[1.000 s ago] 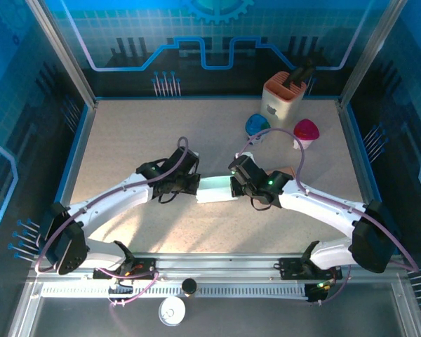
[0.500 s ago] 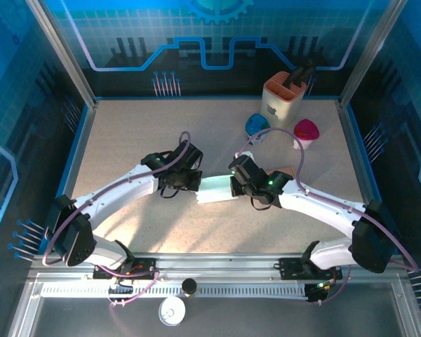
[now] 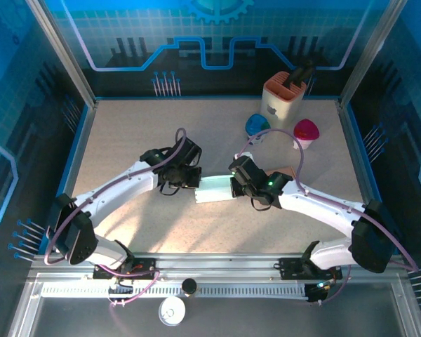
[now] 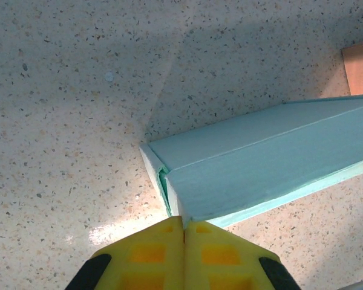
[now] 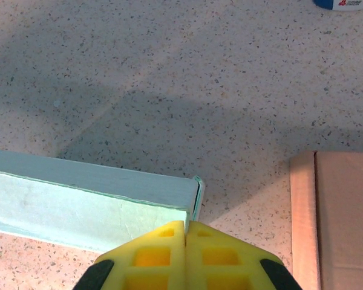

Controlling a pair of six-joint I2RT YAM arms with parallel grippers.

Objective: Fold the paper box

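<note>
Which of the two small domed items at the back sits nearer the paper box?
The blue one, left of the pink one, which lies farther right from the teal paper box.

A speckled beige desk (image 3: 126, 140) sits inside blue walls (image 3: 217, 42) printed with circuit patterns. Bright light patches fall on its near part, above a metal rail (image 3: 217, 270).

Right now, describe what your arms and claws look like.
The left arm and right arm are white curved shells with black joints and bases, each trailing a thin purple cable. A green light glows near the right wrist. The left claw and right claw have yellow fingers with square pockets.
</note>
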